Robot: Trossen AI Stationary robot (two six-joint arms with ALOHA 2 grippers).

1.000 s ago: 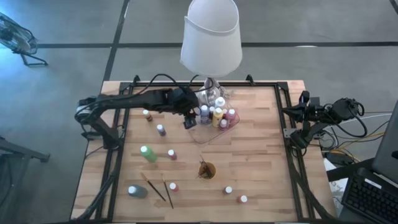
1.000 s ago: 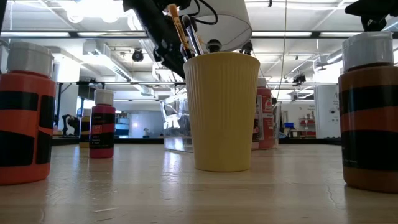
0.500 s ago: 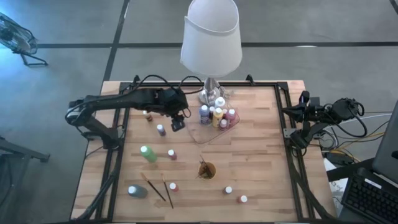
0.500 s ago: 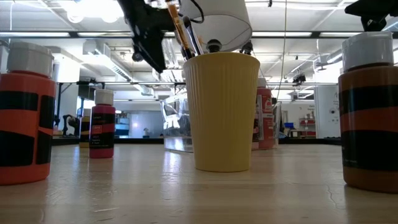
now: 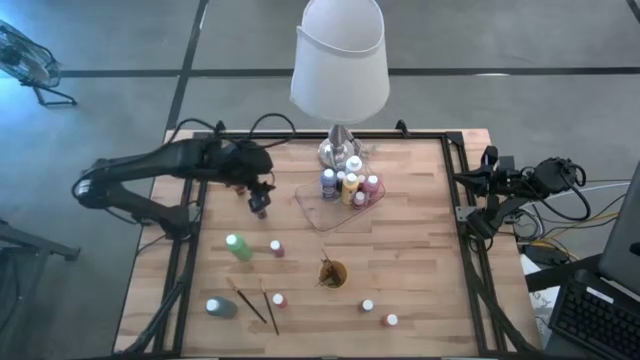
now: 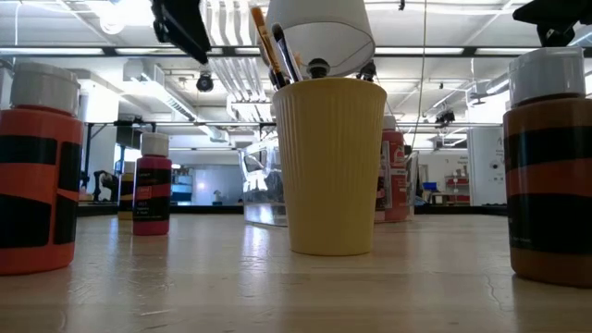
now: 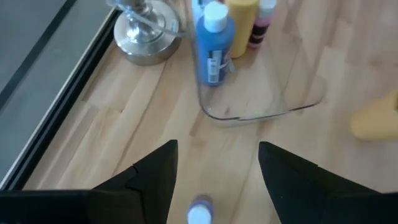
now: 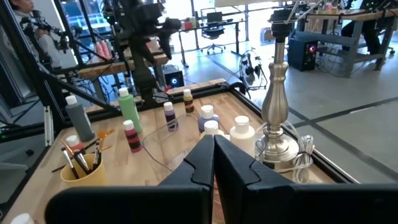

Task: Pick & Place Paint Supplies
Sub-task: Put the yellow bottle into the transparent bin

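The left gripper (image 5: 260,199) hangs with its fingers about half open and empty, directly over a small purple paint bottle (image 5: 259,208) standing on the wooden table (image 5: 420,250) toward its left-rear part, just left of the clear plastic tray (image 5: 318,216). In the left wrist view the bottle's white cap (image 7: 199,214) sits between the two dark fingers, so the approach looks well centred; a good grasp would mean coming straight down, closing on the body below the cap, and lifting clear before heading for the tray, where a blue bottle (image 7: 215,42), a yellow one and others crowd the rear side near the lamp base (image 5: 340,150). Other bottles, including a green one (image 5: 238,247), and loose brushes (image 5: 256,304) are scattered over the front half of the table, around a yellow cup (image 5: 332,272) holding brushes. The right gripper (image 8: 213,163), pressed shut, is parked over the table's right edge. Beyond lies a workshop with desks, chairs and ceiling lights.
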